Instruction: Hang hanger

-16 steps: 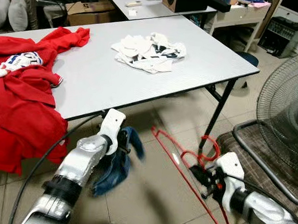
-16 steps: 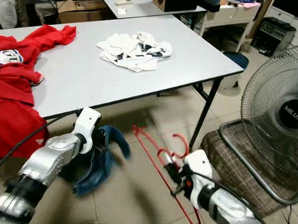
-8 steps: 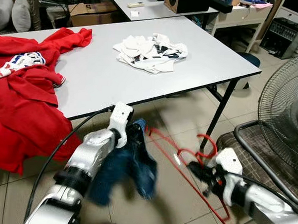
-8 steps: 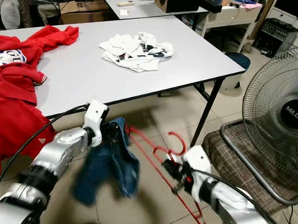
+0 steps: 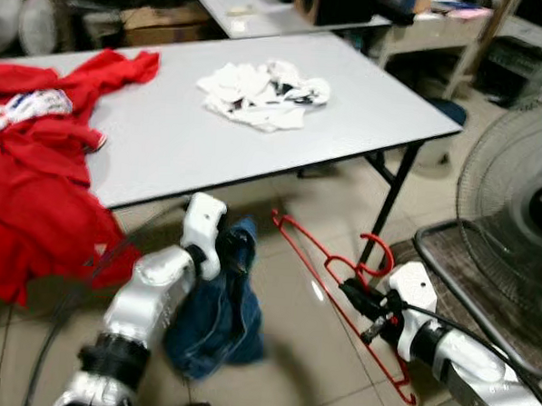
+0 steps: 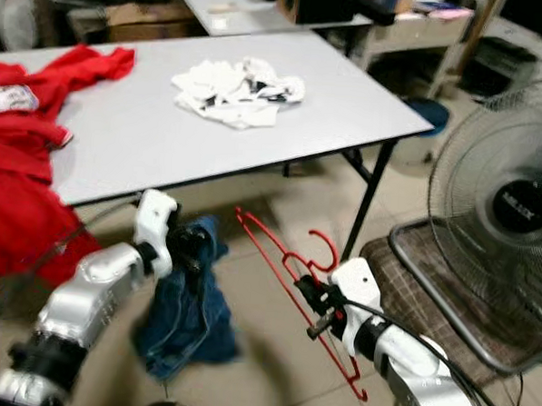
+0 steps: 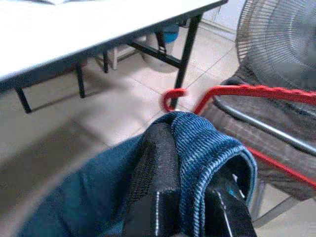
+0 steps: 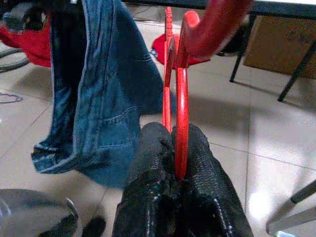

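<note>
The left gripper (image 5: 233, 254), just below the table (image 5: 165, 143) edge at lower centre-left of the frame, is clamped on the waistband of blue jeans (image 5: 218, 314) that hang above the tiled floor. At lower right, the right gripper (image 5: 357, 297) is closed tightly on a red hanger (image 5: 338, 302), beside the jeans.

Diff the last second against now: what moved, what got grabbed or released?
The jeans in the left end effector swung: bunched low at first, then flung out toward the red hanger, now hanging straight down again. The right end effector kept its grip on the hanger and eased it slightly toward the jeans. Nothing was grabbed or released. The table with the red and white clothes is unchanged; the small overall shift is camera motion.
</note>
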`<state>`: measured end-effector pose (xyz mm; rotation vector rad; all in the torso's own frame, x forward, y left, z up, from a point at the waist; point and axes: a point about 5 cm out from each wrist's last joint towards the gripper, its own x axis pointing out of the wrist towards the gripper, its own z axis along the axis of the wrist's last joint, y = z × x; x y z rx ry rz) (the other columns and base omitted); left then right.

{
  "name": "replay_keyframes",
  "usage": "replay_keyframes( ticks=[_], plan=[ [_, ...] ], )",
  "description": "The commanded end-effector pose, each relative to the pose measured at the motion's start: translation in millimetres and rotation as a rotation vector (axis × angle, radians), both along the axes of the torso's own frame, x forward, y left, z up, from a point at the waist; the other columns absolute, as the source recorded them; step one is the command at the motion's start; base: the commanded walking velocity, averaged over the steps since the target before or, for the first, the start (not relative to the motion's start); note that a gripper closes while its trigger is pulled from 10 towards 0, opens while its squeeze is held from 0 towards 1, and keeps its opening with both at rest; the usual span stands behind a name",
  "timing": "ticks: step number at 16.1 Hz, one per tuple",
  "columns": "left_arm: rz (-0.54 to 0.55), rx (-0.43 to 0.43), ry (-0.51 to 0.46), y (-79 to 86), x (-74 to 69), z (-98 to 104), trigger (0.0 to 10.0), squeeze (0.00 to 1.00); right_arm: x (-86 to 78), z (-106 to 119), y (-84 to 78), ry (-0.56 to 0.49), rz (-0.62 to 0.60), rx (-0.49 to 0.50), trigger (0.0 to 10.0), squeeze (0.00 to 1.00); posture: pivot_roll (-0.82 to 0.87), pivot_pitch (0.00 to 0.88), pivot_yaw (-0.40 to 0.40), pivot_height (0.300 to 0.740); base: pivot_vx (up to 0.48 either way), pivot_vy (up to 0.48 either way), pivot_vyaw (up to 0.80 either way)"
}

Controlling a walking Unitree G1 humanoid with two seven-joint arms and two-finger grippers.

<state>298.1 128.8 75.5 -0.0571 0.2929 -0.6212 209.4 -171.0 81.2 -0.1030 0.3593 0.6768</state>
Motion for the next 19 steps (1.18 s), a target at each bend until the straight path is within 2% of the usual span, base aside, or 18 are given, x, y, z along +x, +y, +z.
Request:
replay_keyframes(
  ticks=[1, 3, 5, 8, 11, 13, 14, 15, 17, 19],
  plan=[
    [0.003, 0.013, -0.041, 6.7, 3.0, 10.6, 10.0, 0.0, 2.0, 2.0, -1.5, -0.011, -0.012, 0.018, 10.0, 0.0, -0.02, 0.0, 0.019, 0.74, 0.0, 0.48, 0.0],
    [0.005, 0.022, -0.037, 7.2, 2.5, 10.3, 10.0, 0.0, 2.1, 0.9, -4.0, -0.011, -0.01, 0.015, 10.0, 0.0, -0.02, 0.0, 0.02, 0.74, 0.0, 0.48, 0.0],
    [0.022, 0.036, -0.019, 9.1, 4.2, 7.5, 10.0, 0.0, 3.8, 1.3, -4.8, -0.018, -0.023, 0.013, 10.0, 0.0, -0.02, 0.0, 0.021, 0.74, 0.0, 0.0, 0.0],
    [0.134, 0.086, -0.018, 10.1, 18.4, 5.0, 10.0, 0.0, 10.8, 5.6, -4.4, -0.058, -0.076, 0.058, 10.0, 0.0, -0.02, 0.0, 0.026, 0.74, 0.0, 0.0, 0.0],
    [0.289, 0.158, -0.043, 12.8, 39.1, 9.1, 10.0, 0.0, 7.9, 9.3, 3.0, -0.054, 0.046, 0.077, 10.0, 0.0, -0.03, 0.0, 0.031, 0.74, 0.0, 0.0, 0.0],
    [0.331, 0.155, -0.039, 12.9, 45.4, 12.0, 10.0, 0.0, 4.4, 9.0, 3.4, -0.032, 0.1, 0.074, 10.0, 0.0, -0.03, 0.0, 0.038, 0.74, 0.0, 0.0, 0.0],
    [0.373, 0.117, -0.032, 10.2, 50.5, 15.4, 10.0, 0.0, -0.1, 7.3, 4.7, 0.005, 0.16, 0.073, 10.0, 0.0, -0.03, 0.0, 0.038, 0.74, 0.0, 0.0, 0.0],
    [0.351, 0.097, -0.032, 5.5, 52.5, 17.7, 10.0, 0.0, -4.6, 5.1, 6.7, 0.04, 0.207, 0.074, 10.0, 0.0, -0.03, 0.0, 0.038, 0.74, 0.0, 0.0, 0.0],
    [0.318, 0.119, -0.042, -1.3, 55.0, 20.1, 10.0, 0.0, -11.9, 2.2, 12.0, 0.097, 0.278, 0.096, 10.0, 0.0, -0.03, 0.0, 0.035, 0.74, 0.0, 0.0, 0.0],
    [0.309, 0.118, -0.048, -7.7, 58.2, 23.0, 10.0, 0.0, -6.2, 0.3, 13.9, 0.096, 0.271, 0.094, 10.0, 0.0, -0.04, 0.0, 0.036, 0.74, 0.0, 0.0, 0.0]
  ],
)
